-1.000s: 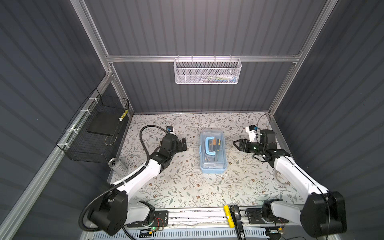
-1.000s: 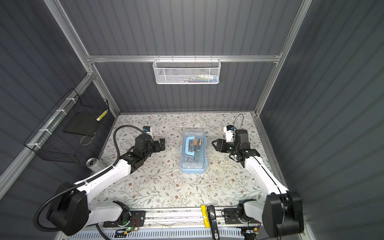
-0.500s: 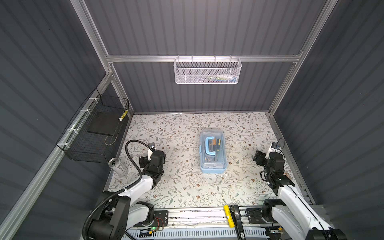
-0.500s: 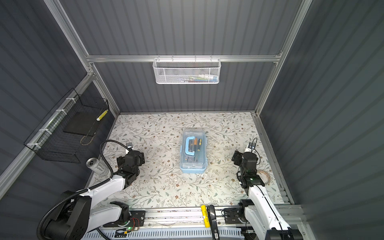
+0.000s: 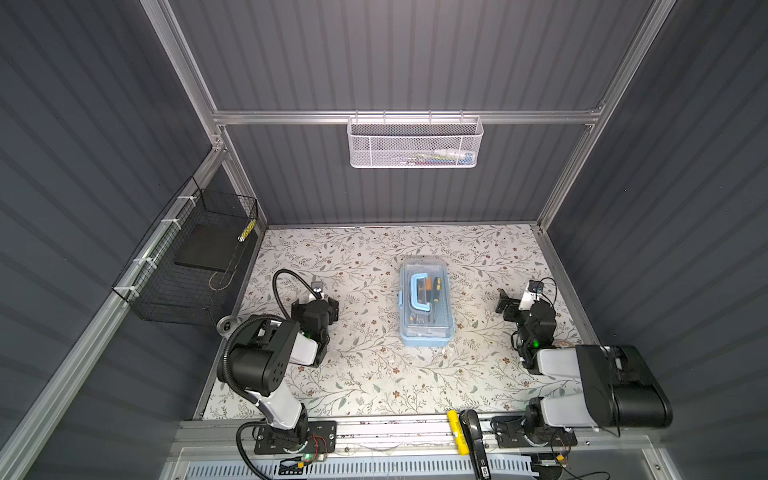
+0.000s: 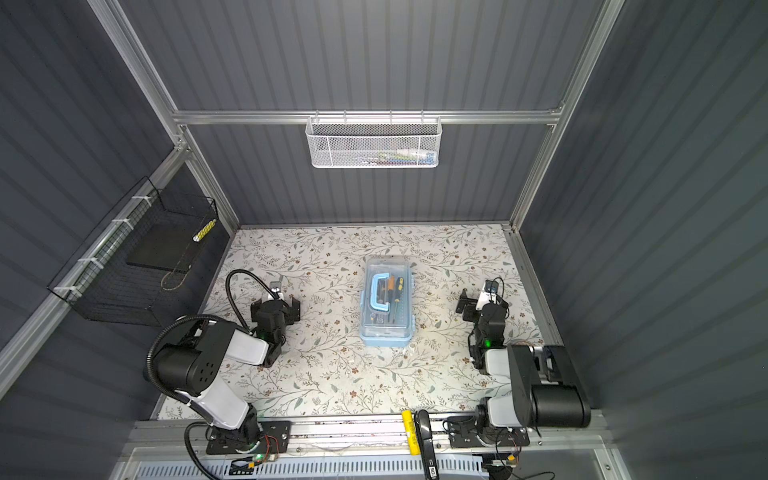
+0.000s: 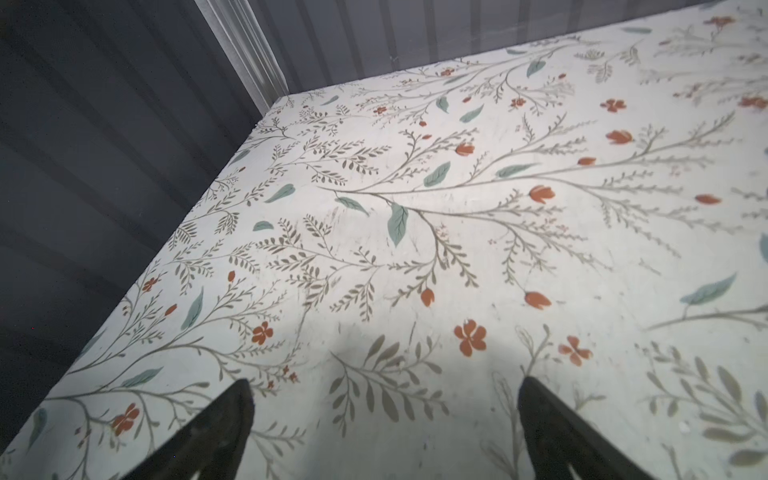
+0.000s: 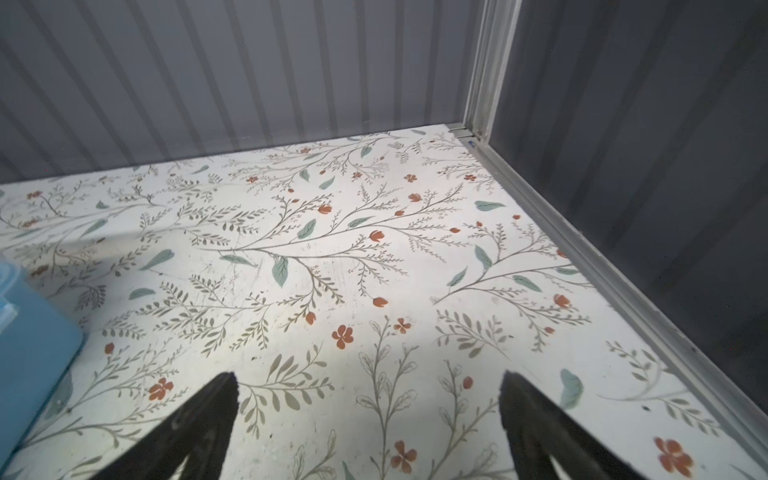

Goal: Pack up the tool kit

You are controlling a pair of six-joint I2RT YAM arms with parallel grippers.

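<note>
We see the tool kit (image 5: 424, 307) in both top views as a small box with a light blue base, a clear lid and a light blue arched handle on top; through the lid, tools with orange and yellow-black grips show. It stands in the middle of the flowered table (image 5: 365, 374), between the two arms and well apart from both. The right wrist view catches only one light blue corner of it; the left wrist view gives only table and wall. The left gripper (image 7: 384, 386) and the right gripper (image 8: 368, 378) have their jaws spread wide, with nothing between them.
</note>
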